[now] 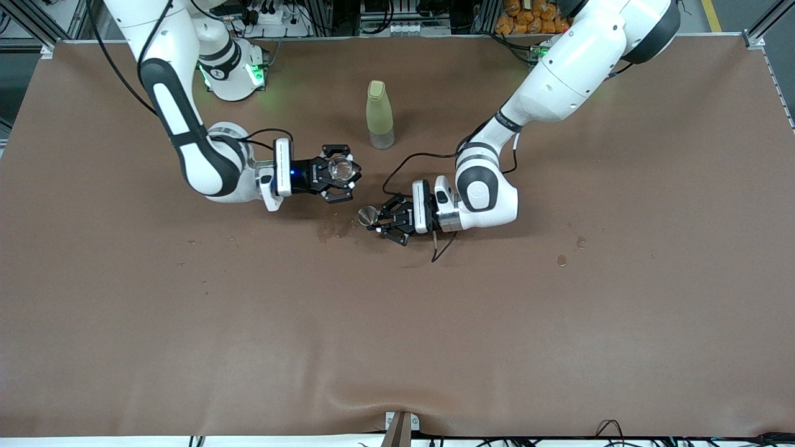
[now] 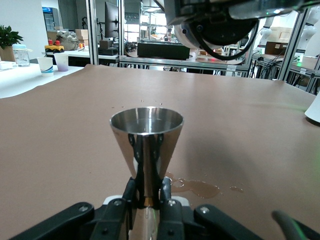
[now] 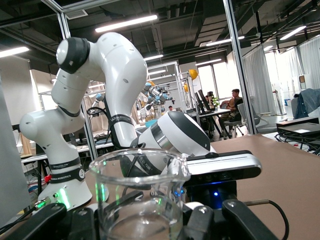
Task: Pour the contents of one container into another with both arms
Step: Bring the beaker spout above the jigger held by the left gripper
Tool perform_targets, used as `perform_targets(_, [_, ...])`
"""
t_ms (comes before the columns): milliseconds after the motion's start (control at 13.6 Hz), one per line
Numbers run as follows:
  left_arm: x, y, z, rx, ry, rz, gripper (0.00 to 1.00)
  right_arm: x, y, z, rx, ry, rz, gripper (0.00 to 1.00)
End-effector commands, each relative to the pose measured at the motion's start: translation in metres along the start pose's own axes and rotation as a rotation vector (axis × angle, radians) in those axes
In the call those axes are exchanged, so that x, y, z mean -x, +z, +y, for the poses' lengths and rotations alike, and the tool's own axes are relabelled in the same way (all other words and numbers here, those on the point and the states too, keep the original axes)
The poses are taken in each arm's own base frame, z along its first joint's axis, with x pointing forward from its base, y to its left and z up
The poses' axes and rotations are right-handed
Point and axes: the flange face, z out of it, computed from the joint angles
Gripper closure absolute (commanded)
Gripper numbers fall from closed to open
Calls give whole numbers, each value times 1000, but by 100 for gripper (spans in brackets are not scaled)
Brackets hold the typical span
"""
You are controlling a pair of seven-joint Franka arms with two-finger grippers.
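Observation:
My right gripper (image 1: 340, 174) is shut on a clear glass beaker (image 1: 343, 167), held upright well above the table. In the right wrist view the beaker (image 3: 140, 195) fills the foreground between the fingers (image 3: 252, 220). My left gripper (image 1: 377, 221) is shut on the narrow waist of a steel cone-shaped jigger (image 1: 367, 215), mouth up, close beside the beaker and lower in the front view. The left wrist view shows the jigger (image 2: 146, 135) pinched between the fingers (image 2: 167, 200).
A yellow-green bottle (image 1: 379, 115) stands on the brown table (image 1: 397, 323), farther from the front camera than both grippers. A wet patch (image 1: 329, 233) (image 2: 200, 189) lies on the cloth near the jigger. Small stains (image 1: 562, 259) mark the left arm's side.

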Motion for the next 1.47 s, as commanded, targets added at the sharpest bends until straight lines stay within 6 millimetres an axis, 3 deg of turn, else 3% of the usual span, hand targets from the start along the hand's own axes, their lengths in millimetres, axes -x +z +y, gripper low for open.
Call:
perform_targets(0, [-4,17,1,-20,14,11,100,-4,18,-14,48,-14,17,100])
perform_targets(295, [-6,17,0,-24,39,14,100,2,35,-21,92,-4,7,100])
perform_targets(737, [-13,2,-15,-47,108,16,100,21,36,-29,119,79,-21,100])
perform_targets(1401, [-8,2,-11,-48,96,14,100,29,55,-43,158,188,6,100])
